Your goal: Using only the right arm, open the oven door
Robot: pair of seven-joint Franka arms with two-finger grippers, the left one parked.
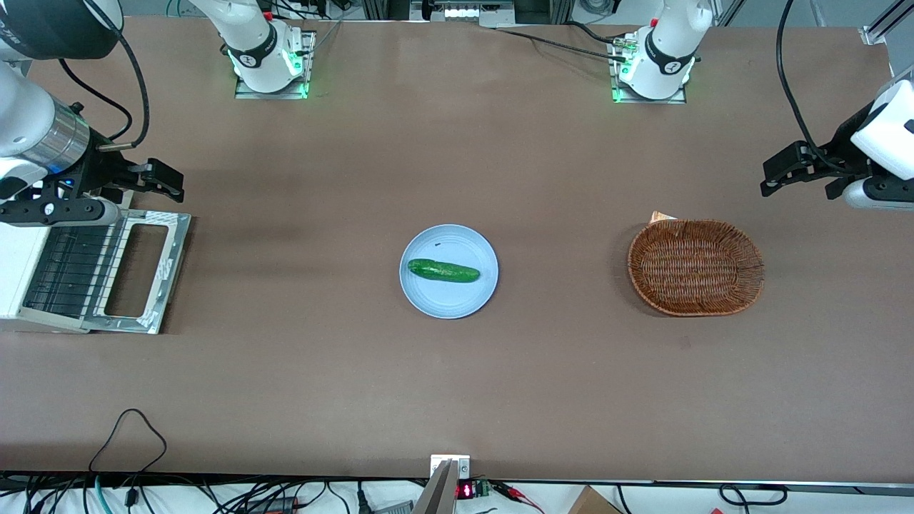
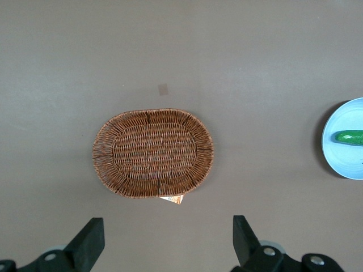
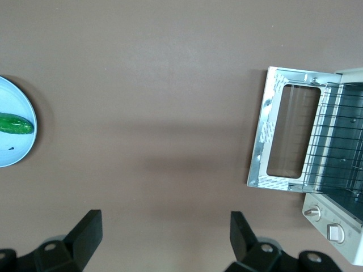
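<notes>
The oven door (image 1: 139,271) (image 3: 286,136) lies folded down flat on the table in front of the small white toaster oven (image 1: 18,275) (image 3: 340,226), its silver frame and glass window facing up. The black wire rack (image 1: 64,268) (image 3: 337,141) shows inside the oven. The right arm (image 1: 43,135) hangs above the oven, farther from the front camera than the door. Its gripper (image 1: 168,182) (image 3: 164,232) is open, well above the table, with nothing between the fingers and clear of the door.
A light blue plate (image 1: 448,300) (image 3: 22,141) holding a green cucumber (image 1: 443,270) (image 3: 14,123) sits mid-table. A brown wicker basket (image 1: 695,266) (image 2: 153,153) stands toward the parked arm's end. Cables trail along the table's near edge (image 1: 128,435).
</notes>
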